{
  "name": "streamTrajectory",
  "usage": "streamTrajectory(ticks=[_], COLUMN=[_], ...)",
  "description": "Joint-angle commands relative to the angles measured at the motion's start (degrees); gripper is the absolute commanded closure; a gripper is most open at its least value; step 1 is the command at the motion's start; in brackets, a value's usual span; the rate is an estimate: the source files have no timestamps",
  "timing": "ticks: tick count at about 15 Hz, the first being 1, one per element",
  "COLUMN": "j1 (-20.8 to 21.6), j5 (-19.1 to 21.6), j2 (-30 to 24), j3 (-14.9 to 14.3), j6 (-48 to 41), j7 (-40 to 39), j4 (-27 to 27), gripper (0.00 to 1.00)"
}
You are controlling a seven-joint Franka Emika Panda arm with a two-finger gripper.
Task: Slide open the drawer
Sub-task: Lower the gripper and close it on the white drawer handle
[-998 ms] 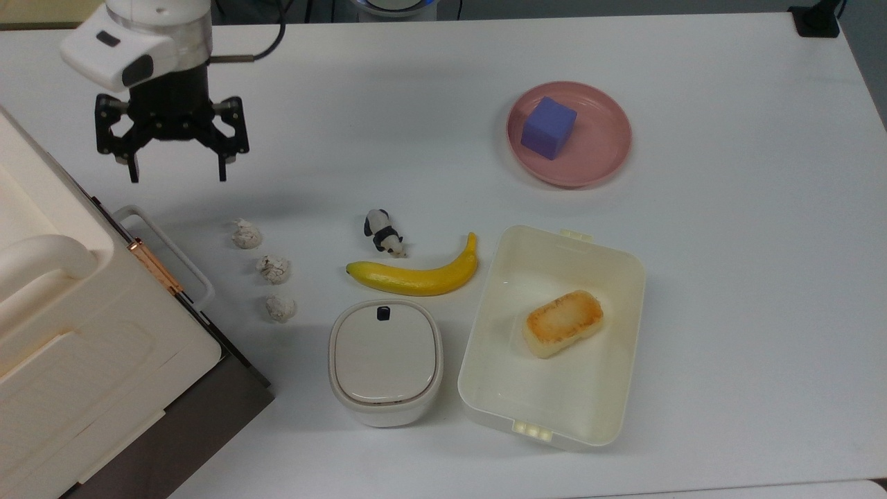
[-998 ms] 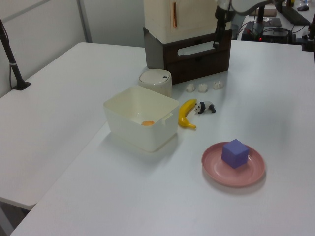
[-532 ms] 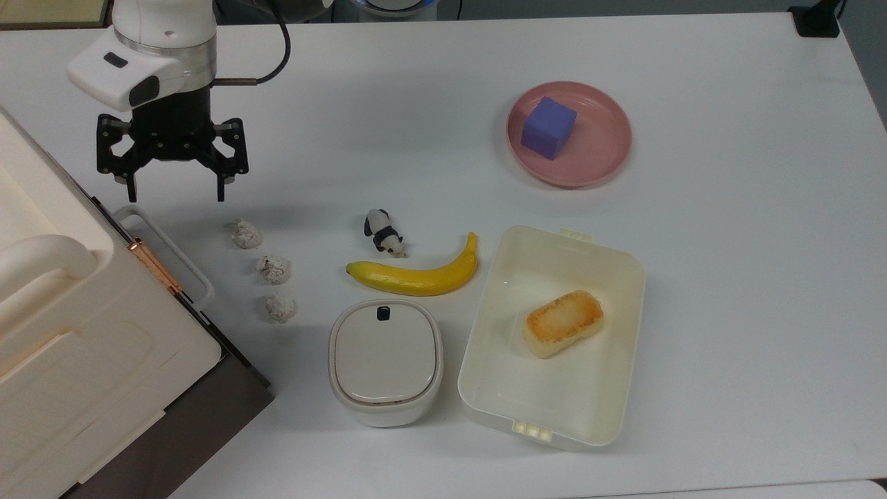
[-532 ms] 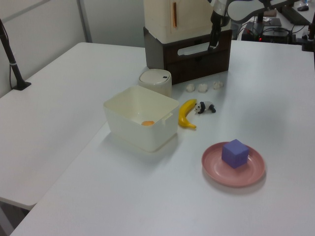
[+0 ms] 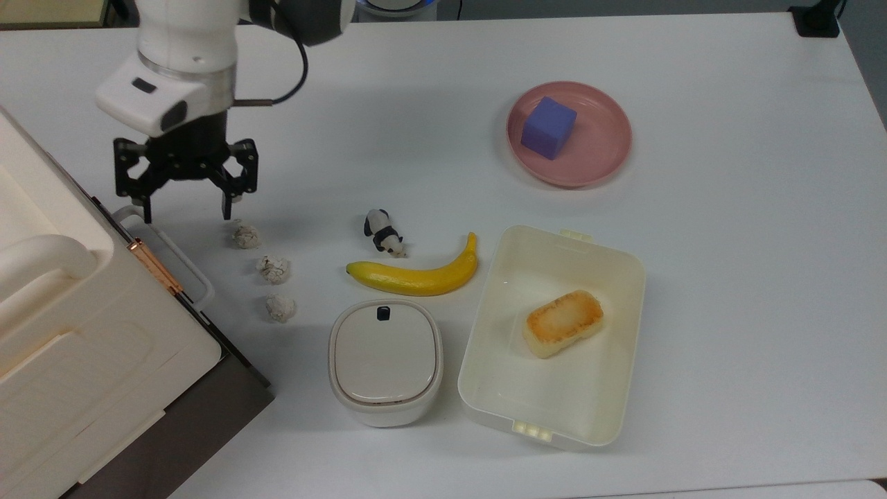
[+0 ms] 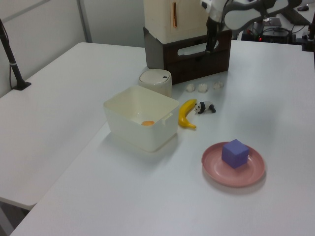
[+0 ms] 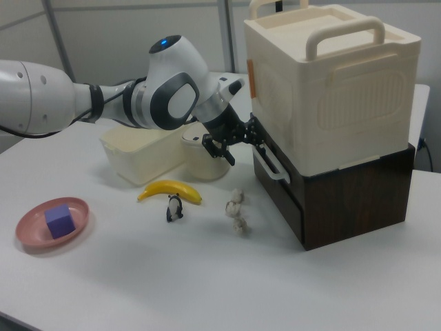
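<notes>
The cream cabinet [image 5: 76,346] runs off the top view's left and bottom edges and hides the drawer [image 5: 177,416] beneath it, save a dark strip and the white loop handle [image 5: 166,253]. In the left view the hand [image 6: 210,46] is too small to read.

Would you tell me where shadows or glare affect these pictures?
Top view: soft shadow under the gripper near the drawer handle; the white table looks bright but readable. Right view: the drawer front sits shaded beneath the cabinet.
</notes>
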Motion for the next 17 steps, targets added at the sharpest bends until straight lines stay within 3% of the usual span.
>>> streamTrajectory(ticks=[1,7,9,11,17], j1=[1.6,1.3,1.3,1.5,2.8], j5=[-1.5,-2.6,-2.8,-3.0,-4.5], j2=[2.0,7.2,7.3,8.0,8.0], j3=[-1.4,-2.5,-2.6,-2.6,-2.6], j6=[1.3,1.4,3.1,3.4,3.3], j7=[-1.1,-7.5,-11.5,-14.2,-15.3], j4=[0.6,6.5,6.5,6.3,4.8], gripper=[0.14,0.21,0.22,0.32,0.40])
